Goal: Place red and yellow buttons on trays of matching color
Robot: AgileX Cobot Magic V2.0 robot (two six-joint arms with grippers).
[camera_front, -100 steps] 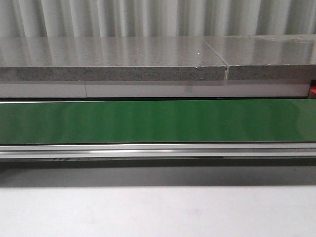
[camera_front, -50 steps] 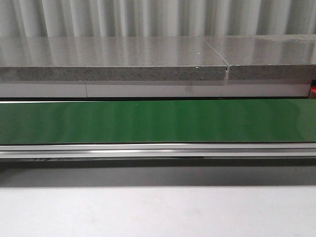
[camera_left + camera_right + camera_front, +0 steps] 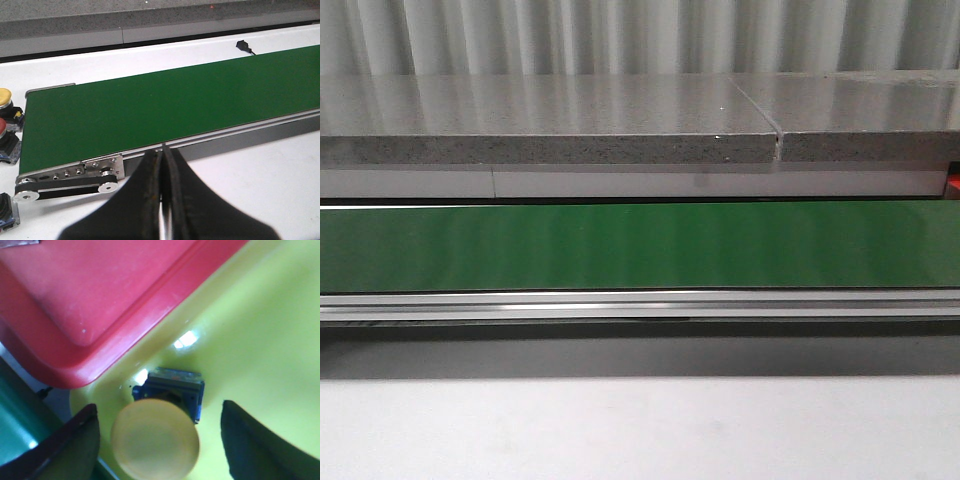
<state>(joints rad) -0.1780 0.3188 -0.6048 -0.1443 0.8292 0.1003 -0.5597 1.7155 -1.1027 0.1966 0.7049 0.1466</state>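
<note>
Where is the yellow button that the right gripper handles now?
In the right wrist view, the yellow button sits in the yellow tray, between the open fingers, near the red tray.

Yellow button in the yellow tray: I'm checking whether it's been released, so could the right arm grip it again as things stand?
Probably yes. The right end effector is open astride the yellow button in the yellow tray, nothing between them.

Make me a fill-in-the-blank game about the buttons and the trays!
1. The yellow button sits in the ____ tray.
2. The right gripper is ____ around that button.
3. The left gripper is ____.
4. The belt is colored ____.

Missing words: yellow; open; shut; green
</note>
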